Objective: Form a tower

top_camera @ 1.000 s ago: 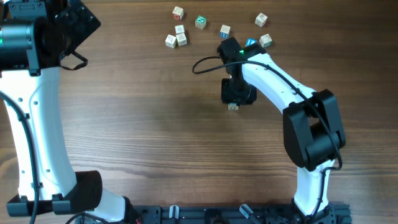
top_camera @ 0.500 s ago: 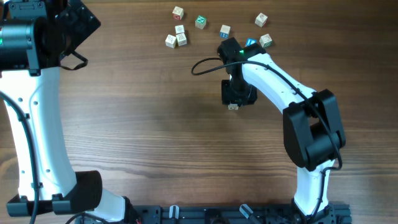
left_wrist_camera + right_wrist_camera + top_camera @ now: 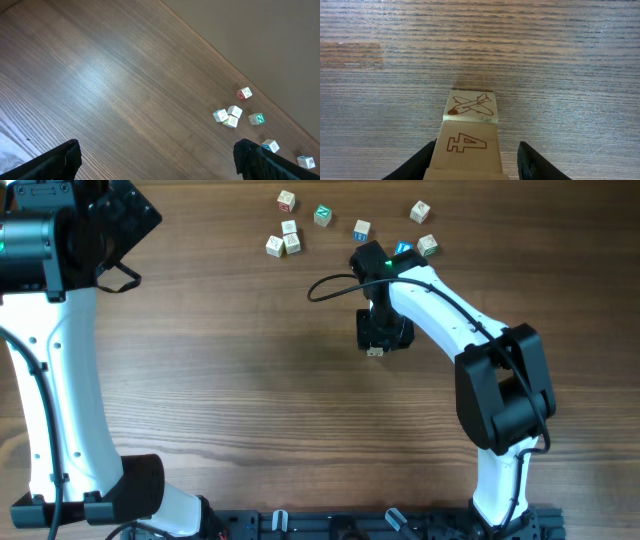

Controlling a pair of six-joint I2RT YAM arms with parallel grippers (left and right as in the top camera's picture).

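Note:
The tower is a narrow stack of pale wooden cubes. One face shows a brown outlined "4", and the cube beyond it shows an airplane. My right gripper straddles the stack and is open. Its left finger lies against the cube's side, while bare table shows between the cube and the right finger. In the overhead view the right gripper covers most of the tower at mid-table. The left gripper hangs wide open over bare wood, far off at the table's back left.
Several loose letter cubes lie scattered along the far edge, from a pale one and a green one to a blue one. In the left wrist view they appear at the right. A black cable loops beside the right arm.
The right gripper's jaws have eased apart a little around the stack. The arms and cubes hold their places.

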